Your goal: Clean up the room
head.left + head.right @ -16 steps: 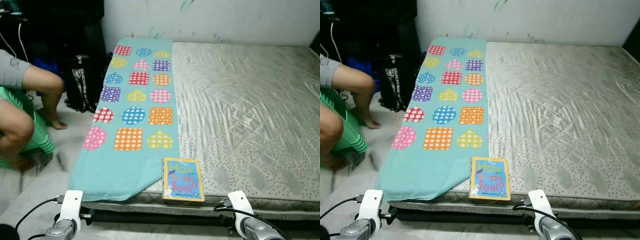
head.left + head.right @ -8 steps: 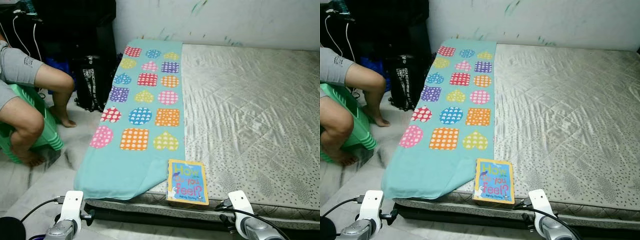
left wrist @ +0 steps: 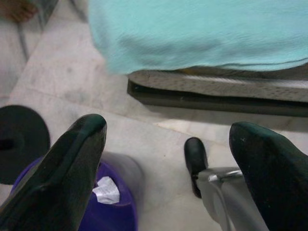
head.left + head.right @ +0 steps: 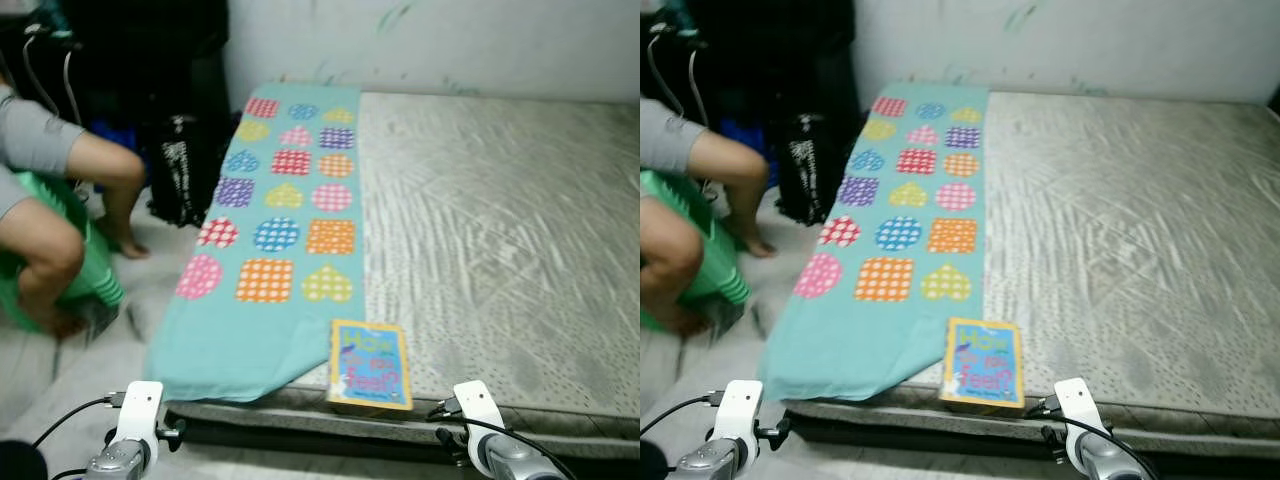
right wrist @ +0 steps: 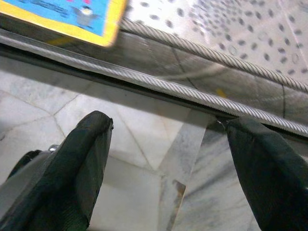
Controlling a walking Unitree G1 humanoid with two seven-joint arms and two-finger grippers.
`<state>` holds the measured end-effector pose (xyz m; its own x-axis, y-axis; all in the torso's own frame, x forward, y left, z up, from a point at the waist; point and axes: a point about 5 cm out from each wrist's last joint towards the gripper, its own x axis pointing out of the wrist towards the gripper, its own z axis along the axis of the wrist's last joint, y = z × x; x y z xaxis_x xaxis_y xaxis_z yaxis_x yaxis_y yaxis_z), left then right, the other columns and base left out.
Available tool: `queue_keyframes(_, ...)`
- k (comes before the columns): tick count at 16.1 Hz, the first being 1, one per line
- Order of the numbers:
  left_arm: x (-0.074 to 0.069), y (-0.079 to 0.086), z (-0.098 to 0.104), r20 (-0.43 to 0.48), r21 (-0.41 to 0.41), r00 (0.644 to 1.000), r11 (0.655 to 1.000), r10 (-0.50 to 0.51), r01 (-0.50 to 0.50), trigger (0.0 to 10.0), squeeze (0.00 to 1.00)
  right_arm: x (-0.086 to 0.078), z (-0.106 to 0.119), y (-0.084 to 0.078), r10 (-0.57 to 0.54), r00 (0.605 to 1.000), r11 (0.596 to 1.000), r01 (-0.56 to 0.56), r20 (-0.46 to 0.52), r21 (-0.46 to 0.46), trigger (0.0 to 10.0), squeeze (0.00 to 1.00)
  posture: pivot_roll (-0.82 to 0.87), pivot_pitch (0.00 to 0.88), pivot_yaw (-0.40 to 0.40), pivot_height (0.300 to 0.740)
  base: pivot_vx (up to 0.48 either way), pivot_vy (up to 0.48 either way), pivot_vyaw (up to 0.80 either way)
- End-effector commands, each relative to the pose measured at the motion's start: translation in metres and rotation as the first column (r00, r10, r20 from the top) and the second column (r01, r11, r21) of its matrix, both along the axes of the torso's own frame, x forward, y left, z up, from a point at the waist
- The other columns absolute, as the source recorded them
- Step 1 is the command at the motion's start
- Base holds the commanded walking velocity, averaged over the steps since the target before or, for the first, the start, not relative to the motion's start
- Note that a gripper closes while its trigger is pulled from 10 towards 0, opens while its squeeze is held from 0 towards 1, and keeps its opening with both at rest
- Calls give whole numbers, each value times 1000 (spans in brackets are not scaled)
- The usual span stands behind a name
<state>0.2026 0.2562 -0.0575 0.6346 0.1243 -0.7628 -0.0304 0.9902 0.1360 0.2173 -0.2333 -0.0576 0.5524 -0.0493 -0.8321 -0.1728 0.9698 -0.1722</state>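
A picture book (image 4: 370, 364) with a yellow edge and blue cover lies flat at the near edge of the grey mattress (image 4: 500, 220). Beside it a teal cloth (image 4: 280, 230) with coloured dotted shapes runs along the mattress's left side and hangs over its corner. Both arms are low in front of the bed, the left arm (image 4: 135, 420) below the cloth's corner and the right arm (image 4: 480, 440) just right of the book. My left gripper (image 3: 168, 139) is open above the floor. My right gripper (image 5: 168, 139) is open, with the book's corner (image 5: 62, 19) beyond it.
A person (image 4: 50, 220) sits on a green stool (image 4: 80, 270) at the left. A black bag (image 4: 185, 170) stands by the bed. A purple bin (image 3: 113, 207) with crumpled paper and a black round object (image 3: 19, 144) are on the marble floor near my left gripper.
The whole picture has shifted a little and gone blurry, so the camera has moved. The book, the cloth and both arms keep their places.
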Motion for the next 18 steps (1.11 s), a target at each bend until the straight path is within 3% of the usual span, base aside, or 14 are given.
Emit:
queue_keyframes(1,-2,0,-2,-18,6,1000,1000,-7,7,10000,0,-2,-1,-2,6,1000,1000,-6,-14,-7,10000,0,7,62,-14,740,0,-277,0)
queue_keyframes(14,-3,0,-2,-22,9,1000,1000,-14,14,10000,0,-2,-1,-3,27,999,999,-28,-19,-17,10000,0,5,48,-17,740,0,-289,0)
queue_keyframes(18,-2,-2,-2,-5,-8,1000,1000,-27,27,10000,0,-3,-1,-3,26,999,999,-27,-18,-19,10000,0,4,47,-17,740,0,0,0)
